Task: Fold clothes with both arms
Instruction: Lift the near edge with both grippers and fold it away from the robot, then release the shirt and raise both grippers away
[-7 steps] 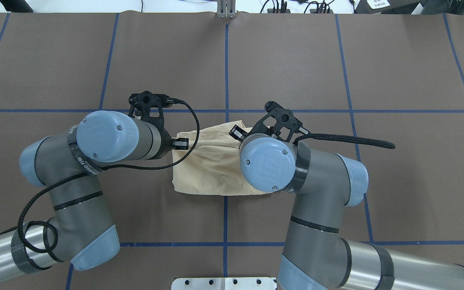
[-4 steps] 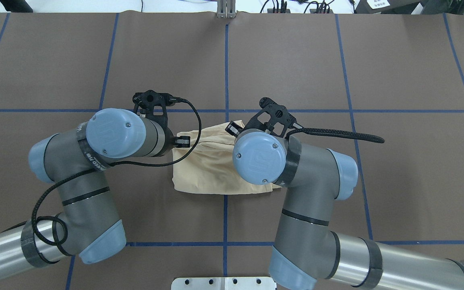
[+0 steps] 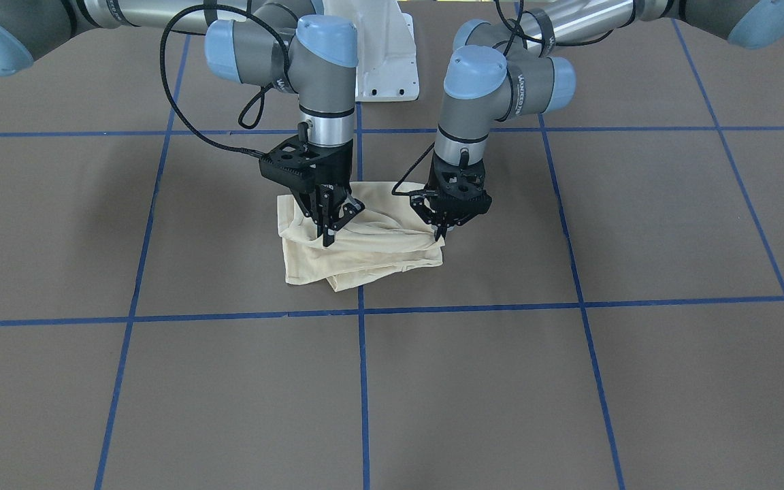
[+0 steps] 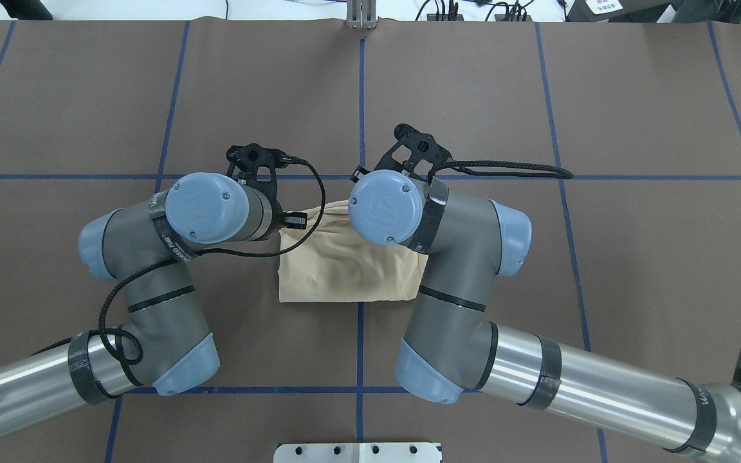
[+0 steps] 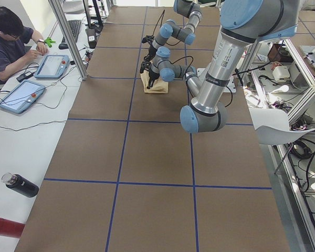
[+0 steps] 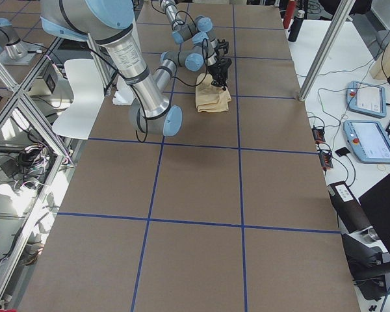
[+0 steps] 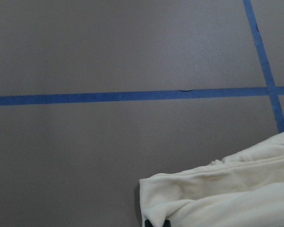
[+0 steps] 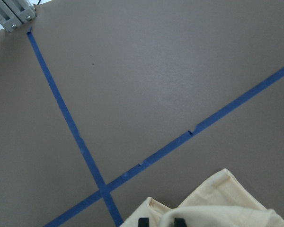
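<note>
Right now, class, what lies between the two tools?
Rumpled shirt spans from left tool to right tool; the front-facing view shows it.

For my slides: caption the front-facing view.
Left gripper and right gripper let go of the folded cream T-shirt on the taped table.

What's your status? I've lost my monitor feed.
Left gripper, right gripper: both letting go of the pale cream-yellow thin-fabric T-shirt. Shirt bunched, part-folded on brown table. Nothing seen in the way.
</note>
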Tool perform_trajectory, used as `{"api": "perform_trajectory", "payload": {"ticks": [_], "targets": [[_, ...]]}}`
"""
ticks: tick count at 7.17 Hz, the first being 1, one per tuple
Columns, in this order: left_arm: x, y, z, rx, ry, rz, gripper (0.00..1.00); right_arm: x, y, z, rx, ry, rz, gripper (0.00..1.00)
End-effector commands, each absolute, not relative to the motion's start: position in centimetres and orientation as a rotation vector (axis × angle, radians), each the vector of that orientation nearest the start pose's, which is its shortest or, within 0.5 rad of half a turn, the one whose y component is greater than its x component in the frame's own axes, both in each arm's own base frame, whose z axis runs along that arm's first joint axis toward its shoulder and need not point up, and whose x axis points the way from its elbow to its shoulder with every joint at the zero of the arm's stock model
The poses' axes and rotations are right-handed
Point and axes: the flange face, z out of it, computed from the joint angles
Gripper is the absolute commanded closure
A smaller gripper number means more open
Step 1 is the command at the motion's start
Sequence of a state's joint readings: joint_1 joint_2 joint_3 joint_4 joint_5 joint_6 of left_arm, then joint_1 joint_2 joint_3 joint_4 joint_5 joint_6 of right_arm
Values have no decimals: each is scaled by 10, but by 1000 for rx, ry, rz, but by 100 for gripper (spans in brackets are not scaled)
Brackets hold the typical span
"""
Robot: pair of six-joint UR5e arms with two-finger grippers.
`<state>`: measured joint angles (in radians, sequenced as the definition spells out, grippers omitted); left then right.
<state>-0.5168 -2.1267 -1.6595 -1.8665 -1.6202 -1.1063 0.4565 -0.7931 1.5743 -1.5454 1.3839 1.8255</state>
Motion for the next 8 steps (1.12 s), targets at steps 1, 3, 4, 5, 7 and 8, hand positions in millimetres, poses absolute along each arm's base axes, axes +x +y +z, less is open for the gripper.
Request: {"api": "perform_trajectory", "payload": {"ticks": [1, 3, 4, 5, 7, 8], "targets": [[491, -473, 255, 462, 881, 81, 0, -560, -480, 158, 168, -849, 671, 0], [448, -504, 259, 482, 882, 205, 0, -572, -467, 144, 154, -867, 649, 0], [439, -509, 264, 482, 874, 193, 0, -574, -463, 145, 145, -850, 636, 0], [428, -515, 261, 495, 875, 179, 0, -567, -462, 143, 161, -836, 567, 0], [349, -521, 275, 532, 862, 273, 0, -464, -489, 134, 113, -759, 398, 0], [289, -524, 290, 562, 814, 337, 0, -390, -491, 147, 124, -720, 306, 0]]}}
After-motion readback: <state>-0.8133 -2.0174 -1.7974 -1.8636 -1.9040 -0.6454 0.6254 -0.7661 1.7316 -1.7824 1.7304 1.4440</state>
